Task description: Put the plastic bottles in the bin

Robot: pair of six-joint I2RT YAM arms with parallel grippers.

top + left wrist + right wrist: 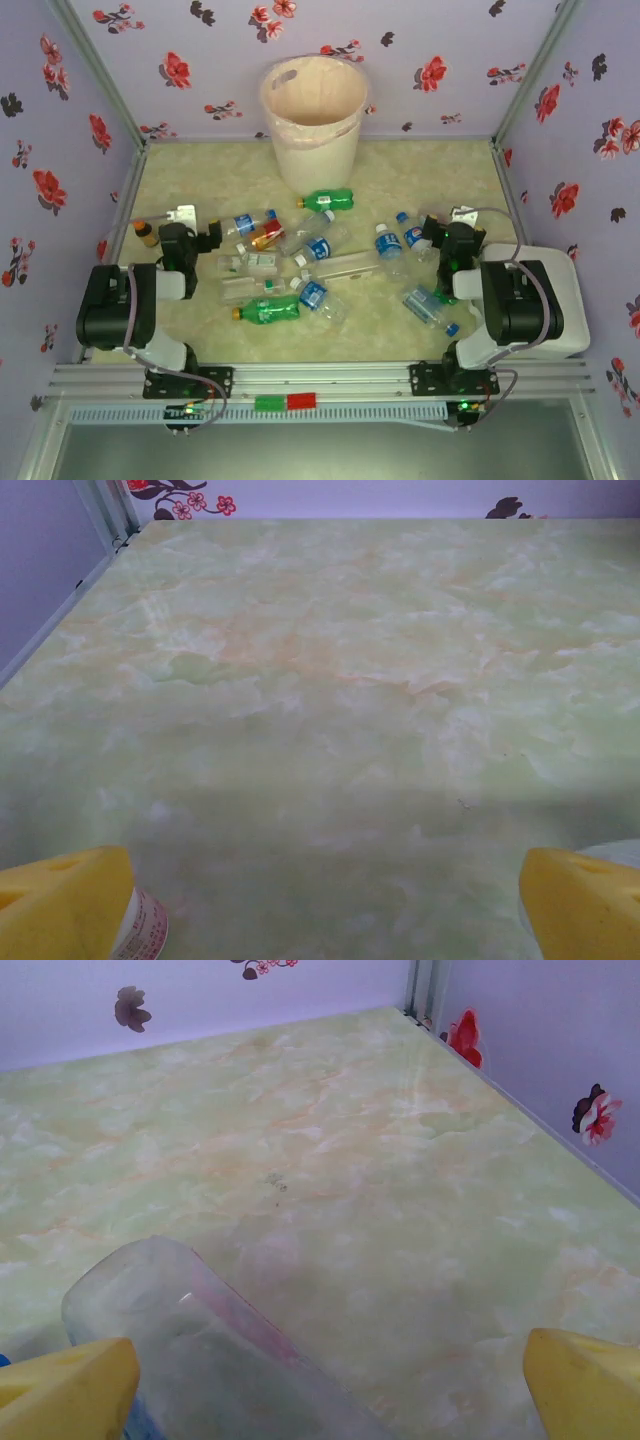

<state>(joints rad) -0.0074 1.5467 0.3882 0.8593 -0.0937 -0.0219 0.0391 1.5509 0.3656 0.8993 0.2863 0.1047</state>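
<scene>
Top external: we see the plastic bottles (318, 248) all strewn before the bin (315, 160), none inside; left fingers (60, 910), right fingers (70, 1390) spread.

Layout, top view: the bin (315, 150) stands at far centre of the tabletop (440, 170), close to the far wall. The plastic bottles (320, 250) lie scattered across mid-tabletop, near of the bin, between the left arm (120, 310) and the right arm (515, 300). One bottle (327, 200) lies just near of the bin's base. An outlying bottle (430, 307) lies near right, just left of the right arm.
</scene>
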